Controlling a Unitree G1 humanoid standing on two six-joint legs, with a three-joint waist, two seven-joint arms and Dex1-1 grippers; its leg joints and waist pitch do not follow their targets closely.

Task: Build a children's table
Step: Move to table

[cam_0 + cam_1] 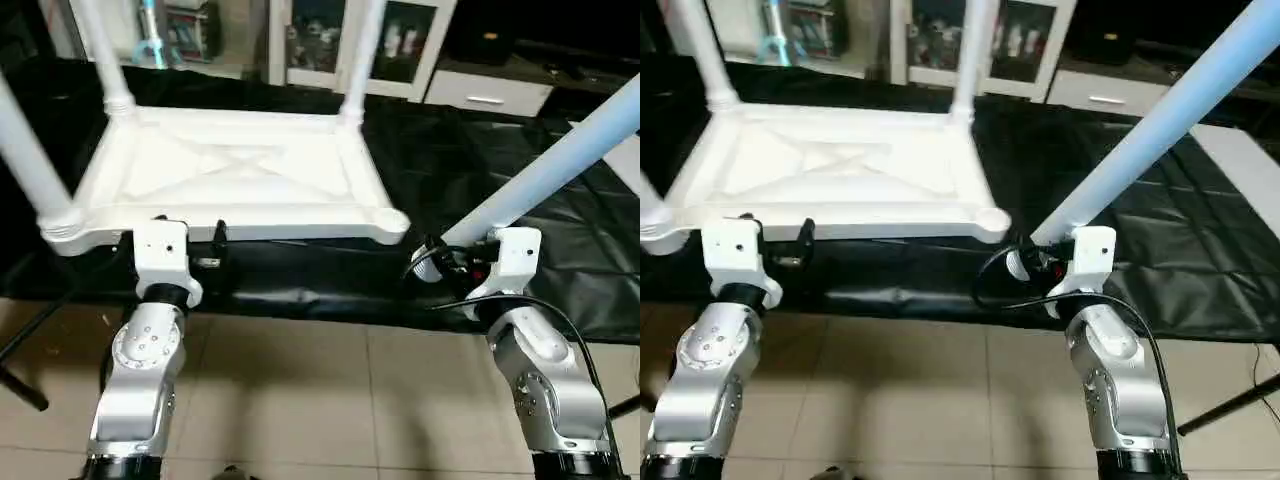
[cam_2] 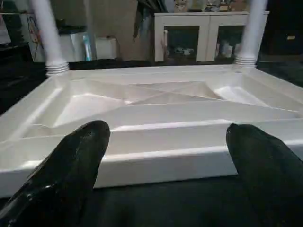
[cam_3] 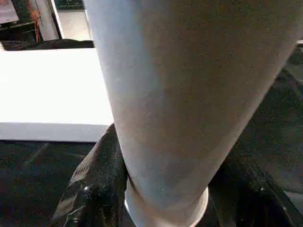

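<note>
Now | right gripper (image 1: 1040, 262) clamps fourth leg (image 1: 1160, 120) — left gripper (image 2: 165, 156) open by tabletop (image 1: 230, 170) | risk: tilted leg cross-threads in socket (image 1: 388, 222)

Room dim at rear. Overhead light glares on tabletop (image 1: 230, 165), washing out ribs. Black sheet (image 1: 450, 150) shows soft sheen. Leg (image 3: 189, 94) blurred close to lens.

A black sheet (image 1: 470, 170) covers the desk, wrinkled and glossy toward three o'clock. At twelve o'clock behind it stands a white cabinet with glass doors (image 1: 400, 50), small bottles dim behind the panes, and just beside it at one o'clock a low white drawer unit (image 1: 487, 93). Beige floor tiles (image 1: 330, 400) spread at six o'clock.
</note>
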